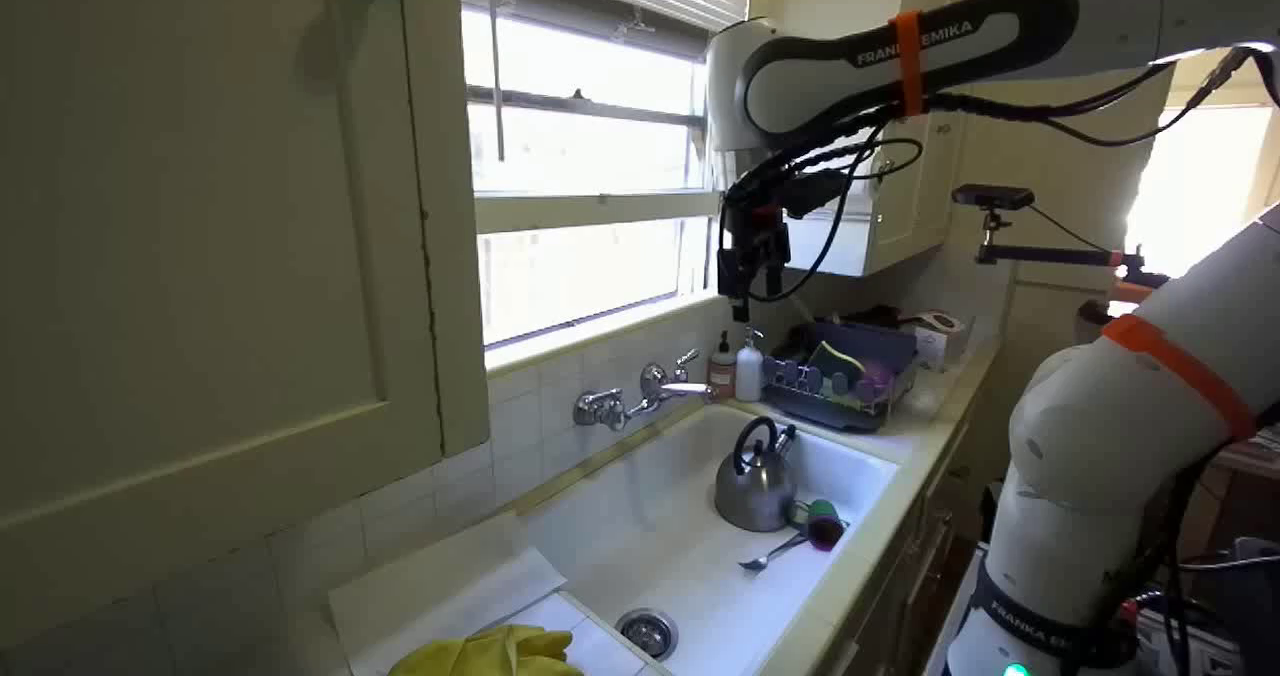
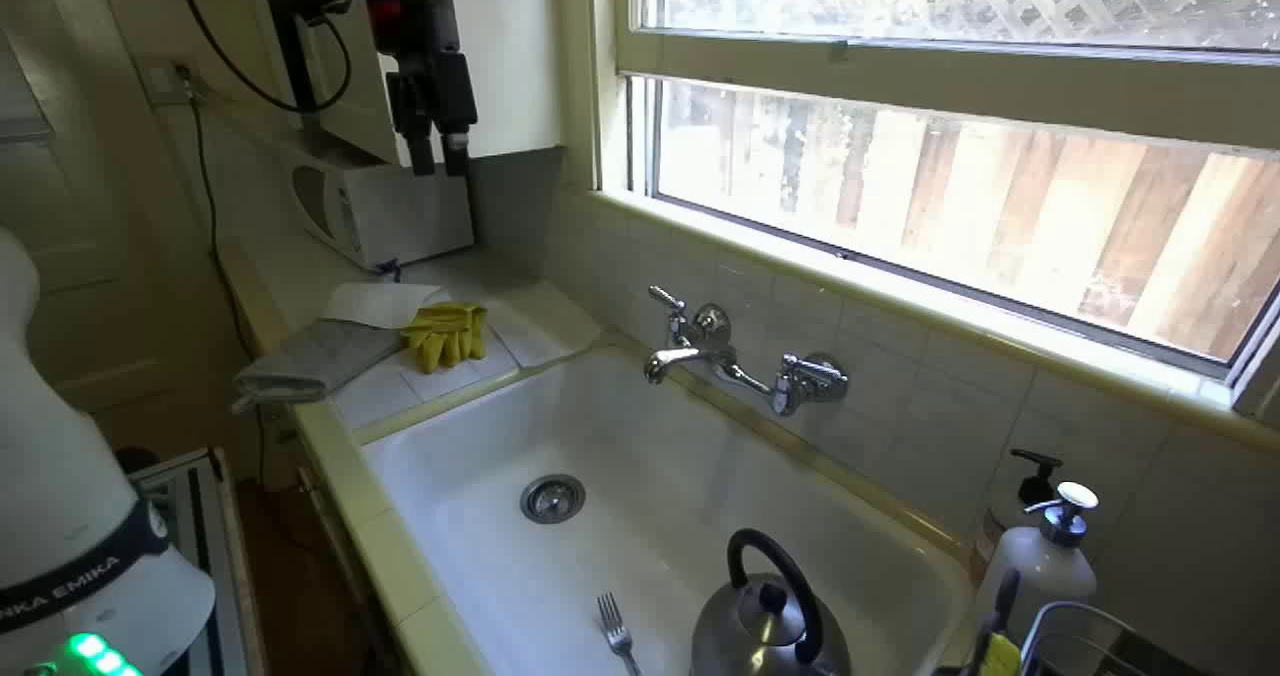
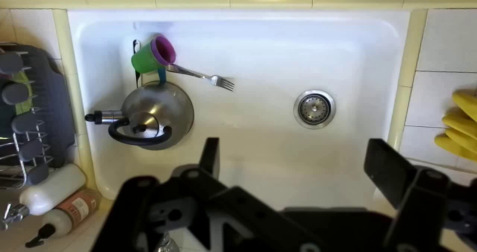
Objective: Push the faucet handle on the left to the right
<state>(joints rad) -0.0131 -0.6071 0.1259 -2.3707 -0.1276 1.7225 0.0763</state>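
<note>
"While the gripper (image 3: 292, 157) hangs above the sink (image 3: 261, 47), how do its fingers (image 3: 211, 157) stand?"

"Spread wide apart; white sink shows through the gap in the wrist view."

"And the faucet handle (image 2: 668, 299) on the left?"

"Well below the gripper and apart from it. In an exterior view it sits to the gripper's lower right, with the faucet spout (image 2: 676, 356) just beside it and the twin handle (image 2: 808, 368) farther away from the gripper."

"What else is under there?"

"By the wrist view, the drain (image 3: 315, 109) lies just ahead of the gap between the fingers. The kettle (image 3: 176, 108) stands off to the left of them, and past it a green-and-purple cup (image 3: 144, 60) lies tipped over; a fork (image 3: 187, 72) points from the cup towards the drain side."

"Farther out?"

"Left of the gripper in that view, a dish rack (image 3: 56, 101) and two pump bottles (image 3: 56, 188); to its right, yellow gloves (image 3: 462, 129). A bit of chrome (image 3: 169, 244) peeks from behind the gripper at the bottom edge, mostly covered, so I can't tell which fitting it is."
</note>
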